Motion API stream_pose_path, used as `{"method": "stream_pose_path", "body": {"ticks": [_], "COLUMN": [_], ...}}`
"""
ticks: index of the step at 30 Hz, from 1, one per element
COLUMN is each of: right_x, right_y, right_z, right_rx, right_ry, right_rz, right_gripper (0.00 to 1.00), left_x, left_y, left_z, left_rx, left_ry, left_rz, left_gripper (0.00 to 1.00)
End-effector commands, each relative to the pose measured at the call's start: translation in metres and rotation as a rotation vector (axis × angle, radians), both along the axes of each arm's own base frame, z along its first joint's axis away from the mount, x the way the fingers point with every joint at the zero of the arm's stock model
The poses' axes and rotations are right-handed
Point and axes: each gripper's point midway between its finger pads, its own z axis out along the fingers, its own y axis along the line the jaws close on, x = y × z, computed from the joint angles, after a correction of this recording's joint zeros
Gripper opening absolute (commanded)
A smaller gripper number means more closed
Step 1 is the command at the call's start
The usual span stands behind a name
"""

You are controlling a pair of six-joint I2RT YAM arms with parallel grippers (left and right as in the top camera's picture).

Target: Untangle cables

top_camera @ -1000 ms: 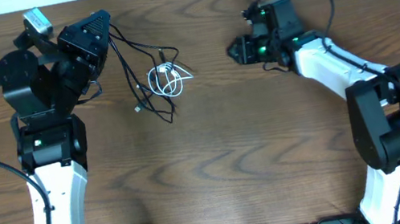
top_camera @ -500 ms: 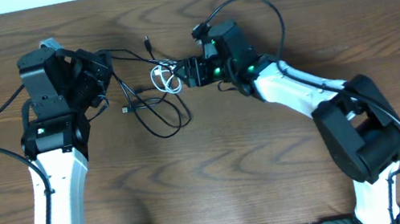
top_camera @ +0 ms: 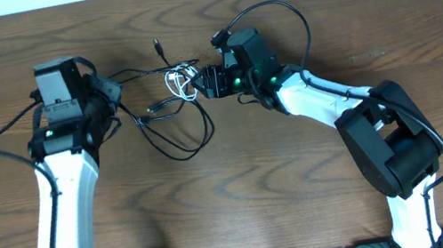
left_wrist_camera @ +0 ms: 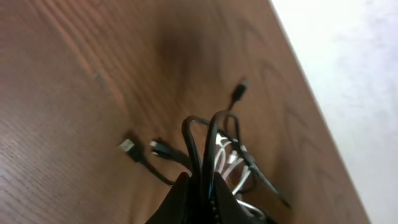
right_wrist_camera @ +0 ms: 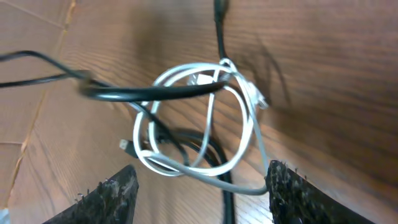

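Starting at the left side of the wooden table (top_camera: pixel 260 190), the left arm reaches toward the middle with its wrist turned toward the tangle. The left gripper (left_wrist_camera: pixel 200 190) is pinched tight, and its wrist view shows several strands of the black cable (right_wrist_camera: pixel 155 93) rising out from between the closed fingers. From that grip the black cable spreads rightward across the wood. One long loop sags toward the near edge of the table, and other strands run toward the far side. A silver-tipped plug (left_wrist_camera: pixel 127 147) lies flat on the wood just right of the left gripper. A dark plug (left_wrist_camera: pixel 239 93) lies farther away, close to the far edge.

Right of the gripper, near the middle of the table, the white cable (top_camera: pixel 182 83) sits in a small, compact coil of several turns. The black cable is threaded through this coil. In the right wrist view, one dark strand crosses the white loops from left to right, and another runs away beyond them. A dark plug end shows at the lower left of the coil.

Just right of the coil is the right gripper (right_wrist_camera: pixel 202 180), its jaws spread wide and holding nothing. The white coil lies just ahead of its two fingertips, without clear contact. The right arm stretches back from there toward the near right corner.
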Motion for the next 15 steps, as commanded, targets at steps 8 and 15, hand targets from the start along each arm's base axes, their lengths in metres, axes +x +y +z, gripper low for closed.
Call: {"method": "stream_pose_path", "body": {"ticks": [8, 15], "right_x": [-0.012, -0.007], "right_y": [0.028, 0.028], "right_z": [-0.013, -0.016], "right_rx": [-0.051, -0.128], "right_ry": [-0.104, -0.165], "right_rz": [0.087, 0.037], "right_gripper": [0.56, 0.54], "left_x": [0.007, 0.0], "left_y": [0.014, 0.014], "left_z": [-0.04, -0.081], "left_rx": [0.06, 0.053], "left_ry": [0.115, 0.246], "left_rz": [0.035, 0.032], "left_gripper": [0.08, 0.08]}}
